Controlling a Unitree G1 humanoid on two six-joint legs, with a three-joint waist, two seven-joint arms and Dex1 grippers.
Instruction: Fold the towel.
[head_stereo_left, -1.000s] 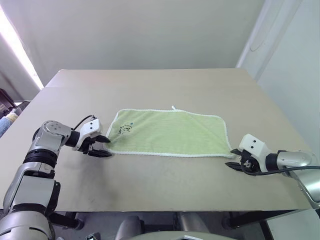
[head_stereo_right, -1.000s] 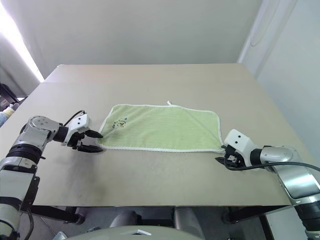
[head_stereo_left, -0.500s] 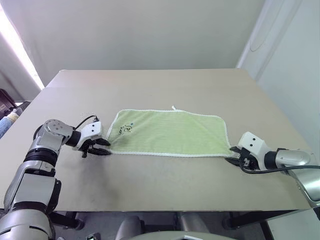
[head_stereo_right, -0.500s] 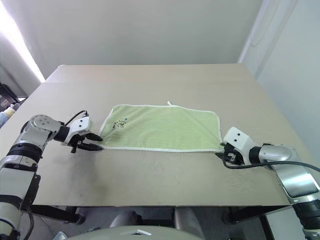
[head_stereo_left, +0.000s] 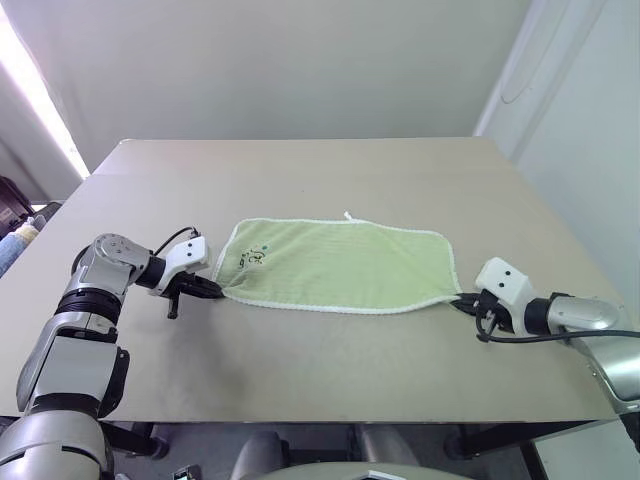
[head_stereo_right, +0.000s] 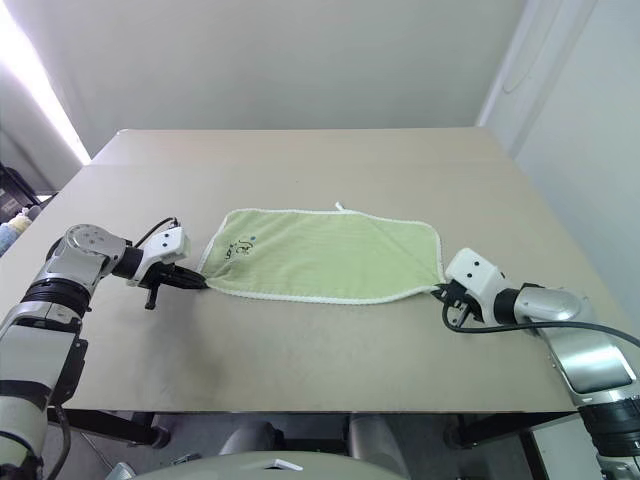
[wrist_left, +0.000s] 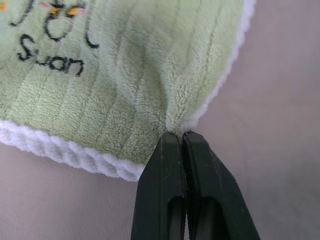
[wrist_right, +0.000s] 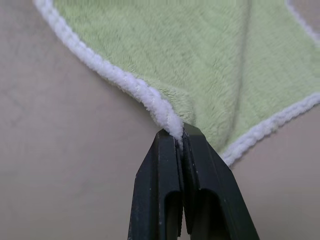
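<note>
The light green towel (head_stereo_left: 340, 265) with white stitched edging lies spread flat on the tan table (head_stereo_left: 300, 180), its dark emblem (head_stereo_left: 251, 258) near the left end and a tiny white loop (head_stereo_left: 347, 214) on the far edge. My left gripper (head_stereo_left: 218, 290) is shut on the towel's near left corner; the left wrist view shows the black fingers (wrist_left: 172, 170) pinching the white hem. At the other end my right gripper (head_stereo_left: 461, 298) is shut on the near right corner, where the fingers (wrist_right: 170, 165) clamp the edging, and both corners are still at table level.
The table stretches well beyond the towel on every side, with its front edge (head_stereo_left: 300, 420) close to me. A white wall (head_stereo_left: 580, 130) stands to the right and a bright window strip (head_stereo_left: 30, 90) at the far left.
Both grippers went from open beside the towel's near corners to shut on them. The corners have been pinched a little, puckering the near edge.
</note>
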